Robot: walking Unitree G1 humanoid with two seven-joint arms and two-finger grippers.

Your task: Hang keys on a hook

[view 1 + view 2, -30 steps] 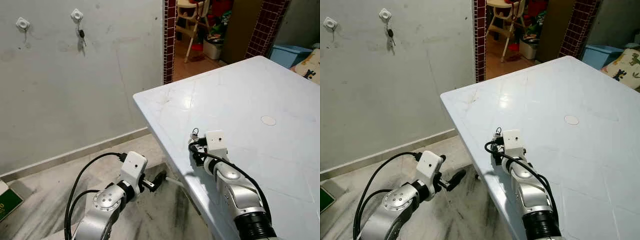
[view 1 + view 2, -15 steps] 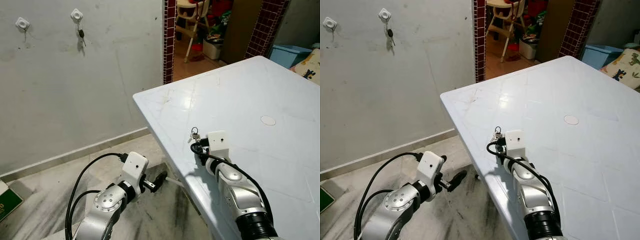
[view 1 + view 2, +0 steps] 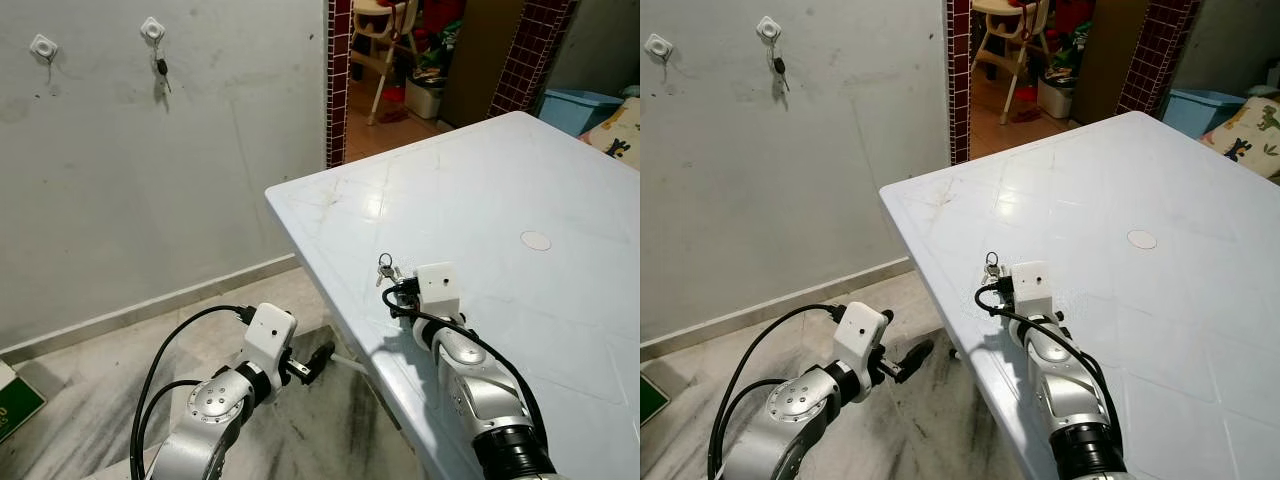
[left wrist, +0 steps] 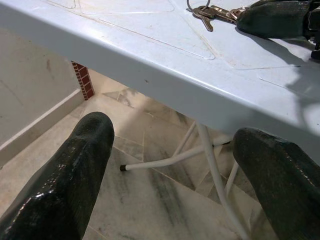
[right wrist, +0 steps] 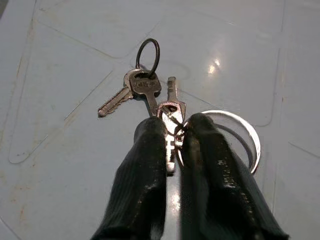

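A bunch of metal keys (image 5: 145, 87) on rings lies on the white table (image 3: 500, 190) near its front left edge. My right gripper (image 5: 175, 129) is shut on the keys, pinching one key and a large ring between its fingers while the other keys rest on the tabletop (image 3: 384, 266). Two white hooks are fixed to the grey wall at the far left; the bare hook (image 3: 44, 46) is the farther left, and the other hook (image 3: 153, 29) carries a dark key (image 3: 162, 68). My left gripper (image 3: 318, 360) hangs open below the table's edge, over the floor.
The table's thin white legs (image 4: 210, 165) stand under its edge, beyond and below my left gripper. A doorway (image 3: 400, 60) with a high chair and clutter opens past the brick pillar. A blue bin (image 3: 580, 105) stands behind the table.
My right wrist has shifted a little on the table, and the keys now show more clearly ahead of it. The left arm has not moved.
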